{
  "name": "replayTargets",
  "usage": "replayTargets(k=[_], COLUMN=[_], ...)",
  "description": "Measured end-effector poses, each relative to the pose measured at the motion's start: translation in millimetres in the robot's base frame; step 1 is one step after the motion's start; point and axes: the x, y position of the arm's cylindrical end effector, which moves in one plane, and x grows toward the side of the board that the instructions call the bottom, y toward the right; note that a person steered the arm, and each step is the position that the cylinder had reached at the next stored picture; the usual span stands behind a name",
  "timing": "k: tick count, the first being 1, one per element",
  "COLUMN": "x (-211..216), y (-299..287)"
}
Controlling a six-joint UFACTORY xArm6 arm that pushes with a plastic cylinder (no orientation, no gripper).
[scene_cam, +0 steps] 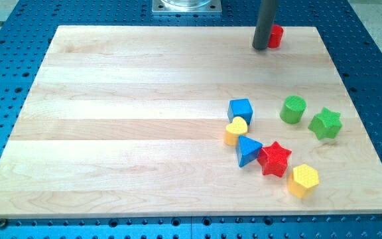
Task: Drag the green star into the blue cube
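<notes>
Starting with my tip (260, 48) bare, holding nothing, beside the red block (275, 36) at the view's top, I should circle right of the green star (325, 123), skirt the green cylinder (293, 109) and push leftward to the blue cube (241, 110)

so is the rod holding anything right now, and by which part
Nothing is held. My tip is at the view's top, beside a small red block, far from the green star and the blue cube.
</notes>
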Motion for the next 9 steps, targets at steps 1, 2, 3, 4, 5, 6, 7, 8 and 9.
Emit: replayTargets(k=[1, 2, 3, 4, 5, 6, 7, 8, 9], x=[99.7, 156.0, 153.6, 210.0, 236.6, 229.4, 226.3, 193.0, 185.5], y=[5.9, 44.8, 134.4, 177.6, 133.1, 67.1, 6.6, -0.5, -55.9])
